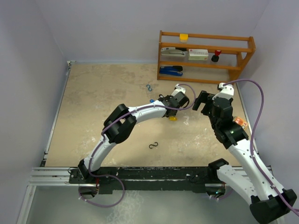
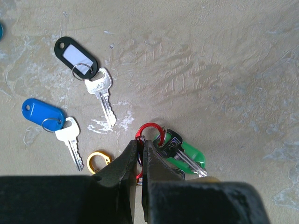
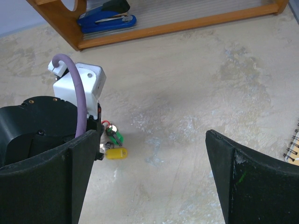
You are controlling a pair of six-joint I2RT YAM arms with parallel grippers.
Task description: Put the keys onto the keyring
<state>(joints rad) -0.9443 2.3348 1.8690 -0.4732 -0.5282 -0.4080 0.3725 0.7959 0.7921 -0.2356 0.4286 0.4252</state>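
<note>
My left gripper [image 2: 141,143] is shut on the red keyring [image 2: 150,129], low over the table. A key with a green tag [image 2: 191,154] hangs on that ring. Two other keys lie loose to the left: one on a black tag with a white label [image 2: 76,57] and one on a blue tag [image 2: 41,112]. A yellow tag [image 3: 116,153] lies just under the left gripper [image 1: 171,113], next to the green tag [image 3: 117,138]. My right gripper [image 3: 152,135] hovers open to the right of them with nothing between its fingers [image 3: 70,177].
A gold ring [image 2: 98,161] lies beside the left jaws. A black S-hook [image 1: 154,146] and a blue S-hook [image 1: 149,87] lie on the table. A wooden shelf [image 1: 205,65] with a blue stapler [image 3: 108,18] stands at the back right. A notebook edge [image 3: 292,151] shows at right.
</note>
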